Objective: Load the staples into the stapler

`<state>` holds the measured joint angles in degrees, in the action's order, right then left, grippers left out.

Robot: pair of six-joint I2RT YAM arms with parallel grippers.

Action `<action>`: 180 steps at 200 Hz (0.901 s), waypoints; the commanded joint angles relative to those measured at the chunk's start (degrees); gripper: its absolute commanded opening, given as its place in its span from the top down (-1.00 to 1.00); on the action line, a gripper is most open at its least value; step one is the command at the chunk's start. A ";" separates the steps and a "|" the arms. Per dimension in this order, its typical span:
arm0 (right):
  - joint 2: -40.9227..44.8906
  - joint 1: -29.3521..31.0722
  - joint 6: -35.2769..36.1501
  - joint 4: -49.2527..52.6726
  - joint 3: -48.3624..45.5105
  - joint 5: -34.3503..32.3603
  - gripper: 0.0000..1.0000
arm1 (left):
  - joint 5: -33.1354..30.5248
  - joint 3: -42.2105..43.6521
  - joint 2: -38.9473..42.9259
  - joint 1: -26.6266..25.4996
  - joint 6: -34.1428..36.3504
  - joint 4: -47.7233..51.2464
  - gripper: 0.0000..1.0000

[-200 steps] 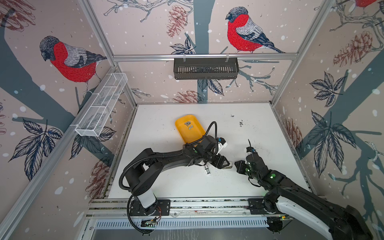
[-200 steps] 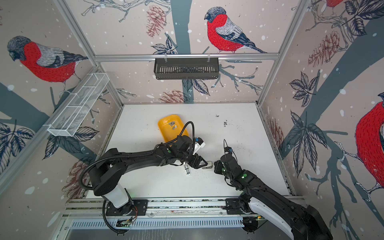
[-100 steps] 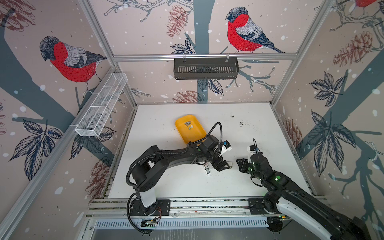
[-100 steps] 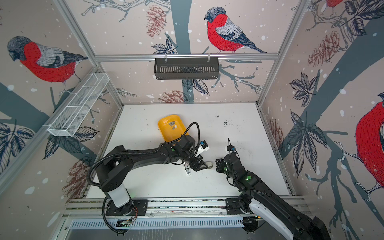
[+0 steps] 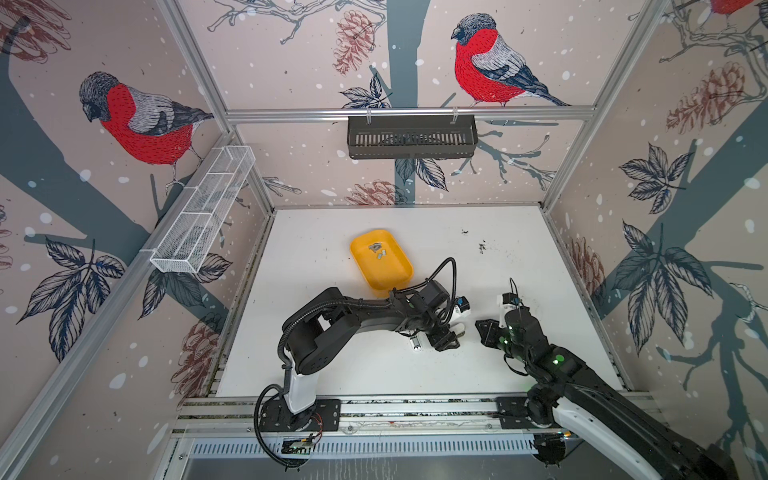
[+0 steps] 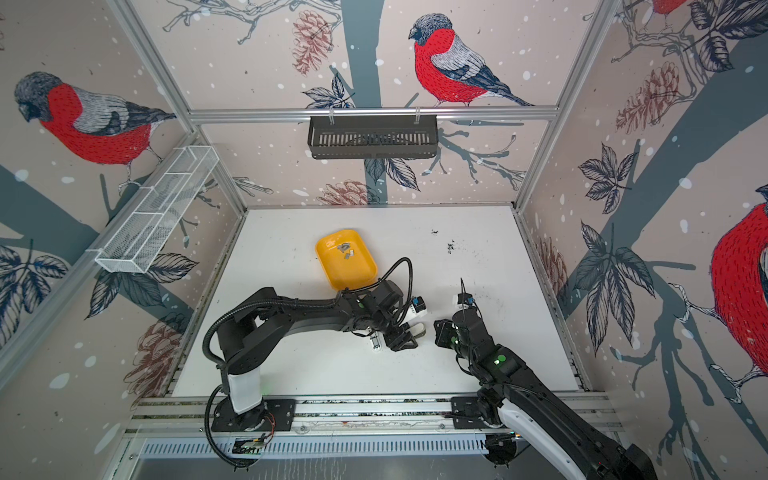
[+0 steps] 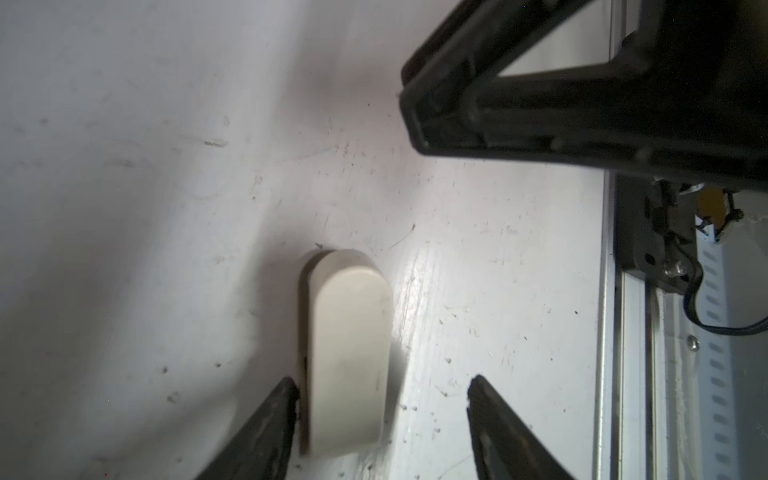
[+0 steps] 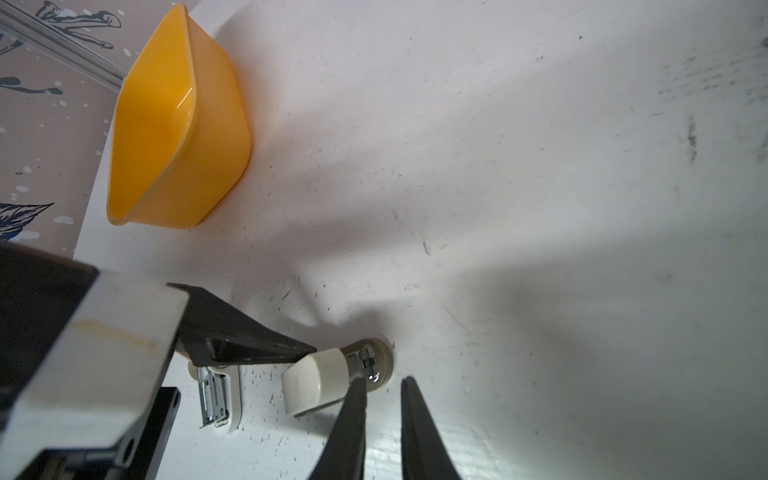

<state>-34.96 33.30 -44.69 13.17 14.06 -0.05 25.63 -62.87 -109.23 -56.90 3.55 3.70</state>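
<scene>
On the counter [image 5: 332, 365], the cream stapler [image 7: 349, 353] lay between the fingers of the left pincer [image 7: 382, 381]. This pincer stood wide: one finger touched the stapler and the other stood apart from it. The right pincer [image 8: 384, 382] was narrow and held nothing. The staples [image 5: 377, 250] lay in the yellow tray [image 5: 399, 282], well apart from both pincers.

Progress was judged early. Neither pincer carried a strip, so picking, inserting and closing remained.

Both top views showed the staples inside the tray, whereas the right wrist view showed its outer wall and part of its inside, but no staples. That wrist view alone showed a metal channel [image 8: 365, 361] exposed past the stapler's cover, with a second cream part [image 8: 216, 399] just beside. The left wrist view alone showed the gap at the free finger.
</scene>
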 commanded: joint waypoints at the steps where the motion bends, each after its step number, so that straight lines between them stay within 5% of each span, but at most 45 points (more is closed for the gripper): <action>1: -0.02 -0.16 0.39 -0.77 -0.17 0.49 0.64 | -3.46 0.50 -0.10 -0.52 0.46 0.22 -0.23; 132: 0.47 -0.34 -0.62 -1.46 -1.41 0.85 0.65 | -17.87 1.84 0.19 -5.49 -2.91 -0.01 0.19; 180: 1.24 -2.36 -2.48 -4.40 -2.07 6.47 0.59 | -20.27 2.70 1.53 -5.93 -3.96 0.02 0.42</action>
<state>-34.13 32.08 -45.34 12.23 12.23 2.59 7.46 -60.86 -108.66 -62.70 0.30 1.96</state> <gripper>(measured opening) 0.190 0.311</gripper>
